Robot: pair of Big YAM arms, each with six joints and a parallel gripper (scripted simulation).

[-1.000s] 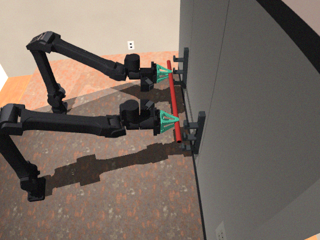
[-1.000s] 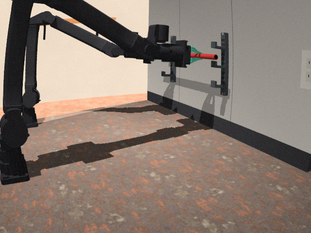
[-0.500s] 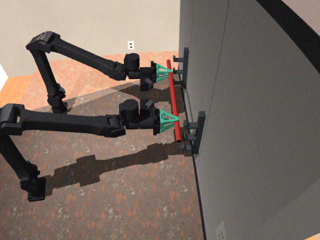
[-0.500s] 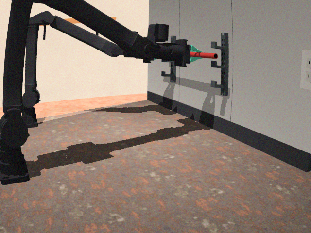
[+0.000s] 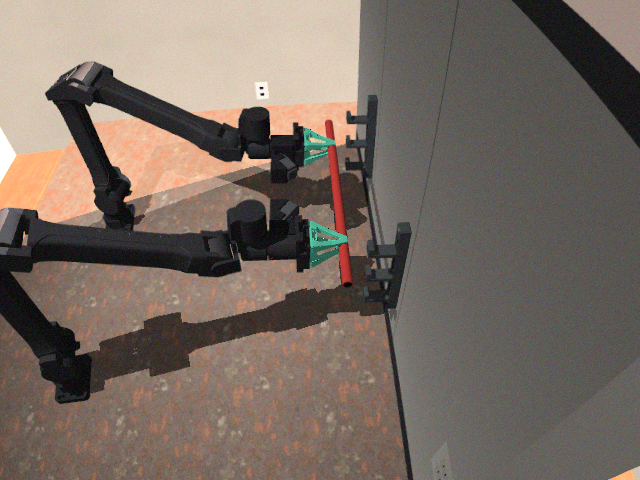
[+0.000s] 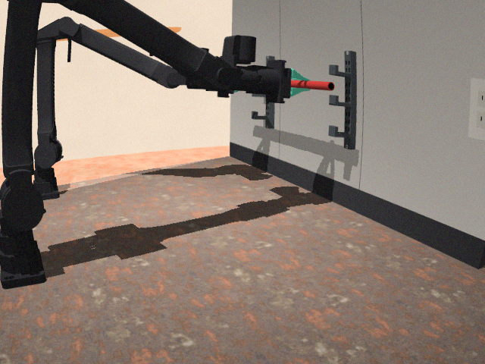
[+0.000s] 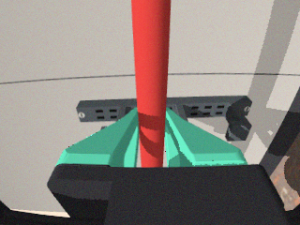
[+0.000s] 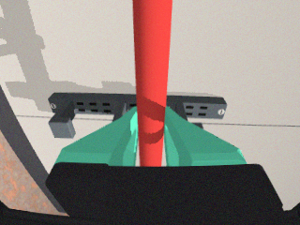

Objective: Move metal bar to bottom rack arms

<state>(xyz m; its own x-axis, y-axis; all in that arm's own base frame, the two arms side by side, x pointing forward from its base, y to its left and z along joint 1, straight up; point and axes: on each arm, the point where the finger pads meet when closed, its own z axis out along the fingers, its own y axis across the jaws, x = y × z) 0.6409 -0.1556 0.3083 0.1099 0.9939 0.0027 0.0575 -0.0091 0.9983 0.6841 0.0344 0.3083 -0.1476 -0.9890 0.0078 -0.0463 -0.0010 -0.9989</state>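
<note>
With my far left claw (image 5: pixel 334 142) (image 7: pixel 152 114) and near right claw (image 5: pixel 346 239) (image 6: pixel 308 80) (image 8: pixel 151 111), I'm holding 1 red bar (image 5: pixel 337 196) (image 6: pixel 319 85) (image 7: pixel 152 61) (image 8: pixel 152 61) between both, level and out in front of the wall rack (image 5: pixel 403 263) (image 6: pixel 350 105) (image 7: pixel 211 101) (image 8: pixel 94 97), off its arms.

A small white plastic wall outlet (image 5: pixel 262 90) with two dark spots is on the pale cream wall (image 5: pixel 175 46) (image 6: pixel 136 98). A speckled brown and orange floor (image 5: pixel 232 403) (image 6: pixel 242 305) meets a long black strip (image 5: pixel 399 384) (image 6: pixel 407 223) below the big gray wall (image 5: pixel 496 258) (image 6: pixel 411 117).
</note>
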